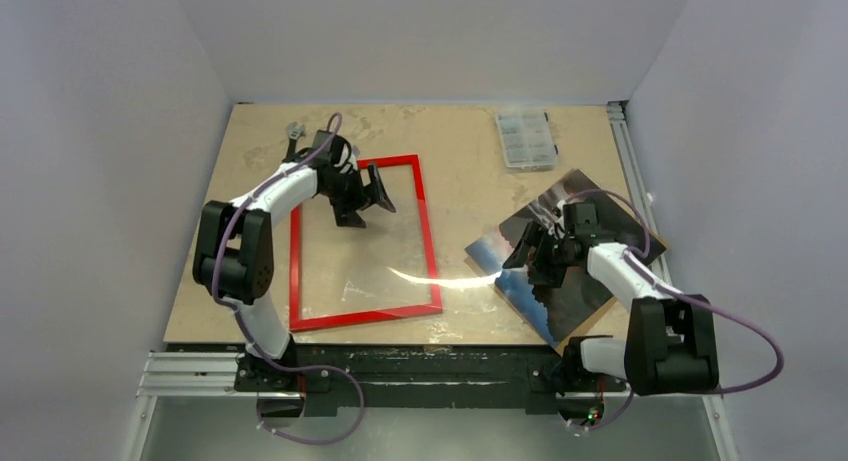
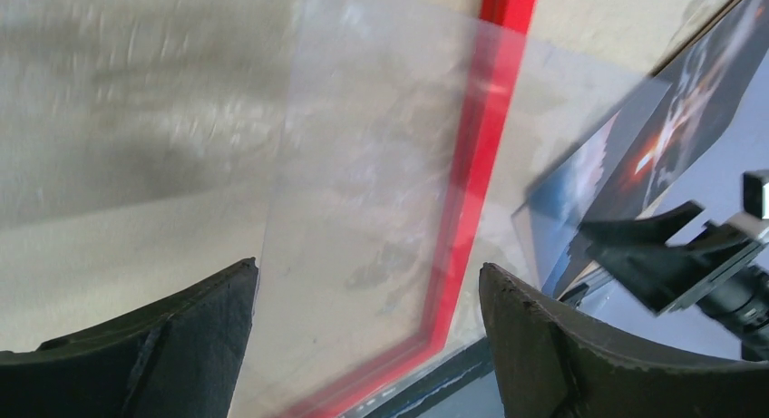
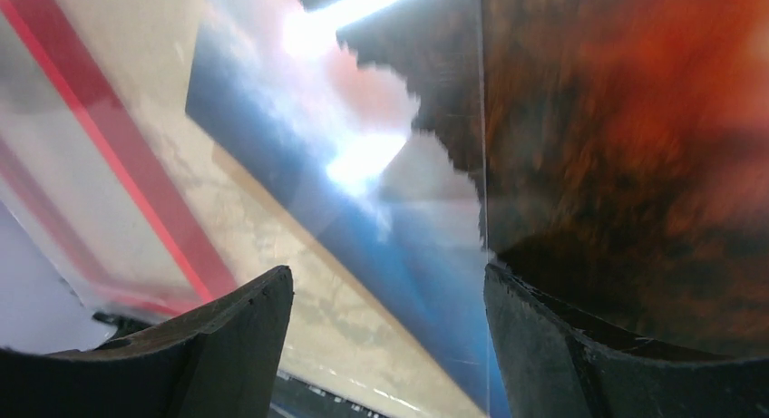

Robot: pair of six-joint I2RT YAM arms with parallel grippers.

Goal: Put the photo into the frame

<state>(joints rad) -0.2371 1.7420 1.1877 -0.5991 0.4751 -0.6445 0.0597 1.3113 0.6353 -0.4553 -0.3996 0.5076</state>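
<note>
the frame [image 1: 432, 251] is lying flat, red side up, on the left half of the table [image 1: 450, 131], with the left gripper [image 1: 366, 206] hovering over its far end, fingers spread apart and gripping nothing. the photo [image 1: 492, 258] is lying picture side up just right of the frame, with the right gripper [image 1: 535, 264] hanging low over it, fingers apart too.

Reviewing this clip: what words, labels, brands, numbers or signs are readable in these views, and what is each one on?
No text can be read in any of the three views.
frame: plain red border, no lettering seen.
photo: landscape image only, no caption or print visible.
clear plastic box at the table's far edge: any marking on it is too small to read.
Both wrist views: blurred, no lettering visible.
</note>
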